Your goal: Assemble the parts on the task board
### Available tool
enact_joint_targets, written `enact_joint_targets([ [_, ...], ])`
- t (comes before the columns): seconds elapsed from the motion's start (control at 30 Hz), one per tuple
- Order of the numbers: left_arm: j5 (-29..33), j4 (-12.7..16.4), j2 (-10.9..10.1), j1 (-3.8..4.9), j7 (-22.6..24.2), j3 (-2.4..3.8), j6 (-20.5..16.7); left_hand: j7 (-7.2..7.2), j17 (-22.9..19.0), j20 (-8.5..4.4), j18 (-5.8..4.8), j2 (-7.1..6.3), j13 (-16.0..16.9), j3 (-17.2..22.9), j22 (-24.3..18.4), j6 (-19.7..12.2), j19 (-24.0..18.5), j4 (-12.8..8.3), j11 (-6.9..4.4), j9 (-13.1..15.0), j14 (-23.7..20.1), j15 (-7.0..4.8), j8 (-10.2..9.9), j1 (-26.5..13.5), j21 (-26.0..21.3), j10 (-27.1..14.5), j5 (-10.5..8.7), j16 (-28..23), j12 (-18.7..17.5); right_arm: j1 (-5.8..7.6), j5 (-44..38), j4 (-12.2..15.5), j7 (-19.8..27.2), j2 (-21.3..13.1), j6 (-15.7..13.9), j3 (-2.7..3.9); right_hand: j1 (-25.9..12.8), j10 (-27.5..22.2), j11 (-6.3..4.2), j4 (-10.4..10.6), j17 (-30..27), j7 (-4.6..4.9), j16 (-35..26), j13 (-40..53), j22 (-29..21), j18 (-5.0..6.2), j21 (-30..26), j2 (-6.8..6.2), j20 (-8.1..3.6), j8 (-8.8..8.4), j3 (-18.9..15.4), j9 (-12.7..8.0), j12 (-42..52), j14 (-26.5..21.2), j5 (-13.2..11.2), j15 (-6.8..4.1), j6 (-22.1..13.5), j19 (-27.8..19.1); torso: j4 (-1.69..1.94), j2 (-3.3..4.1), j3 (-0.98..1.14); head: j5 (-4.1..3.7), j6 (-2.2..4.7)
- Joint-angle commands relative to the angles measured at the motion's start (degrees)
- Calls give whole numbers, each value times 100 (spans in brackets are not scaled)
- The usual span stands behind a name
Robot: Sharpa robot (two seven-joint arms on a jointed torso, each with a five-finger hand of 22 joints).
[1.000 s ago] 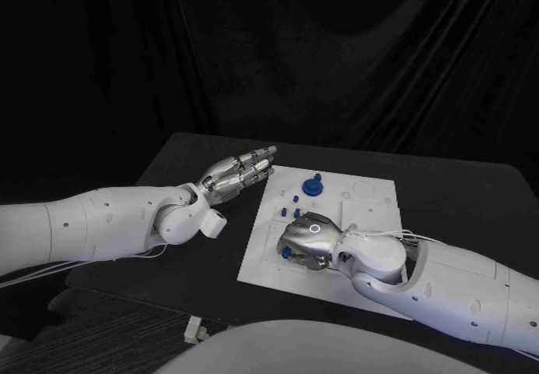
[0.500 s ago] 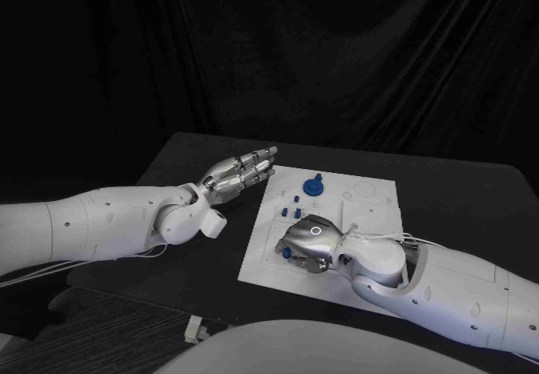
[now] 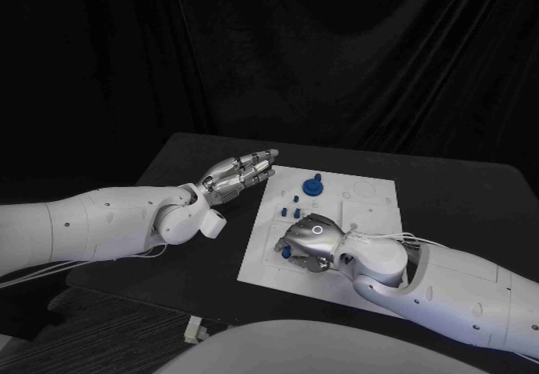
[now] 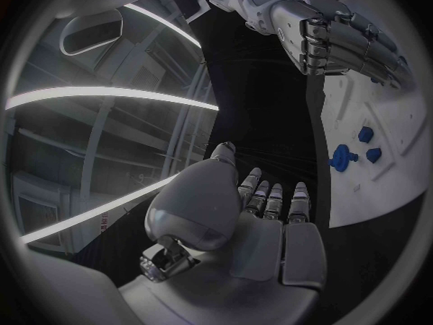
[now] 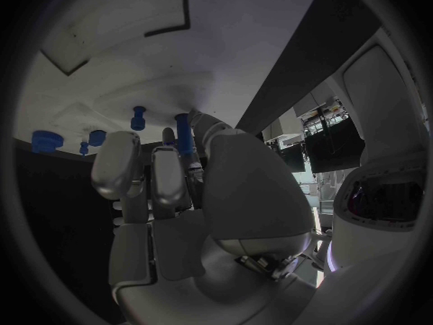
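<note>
The white task board [image 3: 365, 226] lies in the middle of the black table. My right hand [image 3: 305, 243] hovers curled over the board's near left part and opens around a slim blue peg [image 5: 183, 133] between thumb and fingers; a bit of blue [image 3: 287, 252] peeks from under it. A large round blue part [image 3: 312, 185] stands near the board's far edge, with three small blue parts [image 3: 297, 199] [image 3: 290, 212] just in front of it. My left hand [image 3: 238, 173] is held flat and empty, fingers stretched out, beside the board's far left corner.
The left wrist view has the board [image 4: 383, 159] with its blue parts [image 4: 343, 157] and my right hand [image 4: 338, 40] beyond. In the right wrist view, small blue parts [image 5: 138, 117] [image 5: 45, 141] stand on the board [image 5: 108, 58]. Black table [image 3: 460, 195] surrounds the board.
My right hand has shifted only very slightly over the board and opened a little around the peg. The left hand has stayed where it was.
</note>
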Motion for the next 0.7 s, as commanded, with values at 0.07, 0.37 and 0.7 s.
enact_joint_targets([
  [0.07,35,1,18,-9,416,6,118,4,-7,29,104,-5,2,36,8,27,2,-6,21,5,-10,42,23,70,-16,2,31,-21,27,-7,-61,65,-112,-87,-282,-14,6,-506,4,47,-39,-106,-41,-6,765,58,-82,10,40,8,-280,-89,-62,4,-74,4,-315,-24,-2,1,0,13,1],
  [0.37,35,-18,18,-11,380,6,146,7,-7,32,104,-5,2,39,10,27,4,-6,25,5,-10,45,26,72,-15,2,33,-21,28,148,-61,297,-91,-330,-605,-14,147,-806,0,457,-48,-213,-39,1,766,58,-101,-73,42,7,-600,-193,88,1,-205,1,-548,-19,-1,2,1,-3,1],
  [0.7,35,-33,36,-13,353,6,178,22,-7,91,103,-9,7,67,18,37,10,-19,45,1,-10,98,58,106,-9,6,64,-21,59,319,-31,450,29,-532,-910,-14,196,-692,-27,598,12,-272,6,17,790,44,-14,-14,31,36,-599,-224,263,29,-238,-14,-602,11,2,-2,1,-20,1],
])
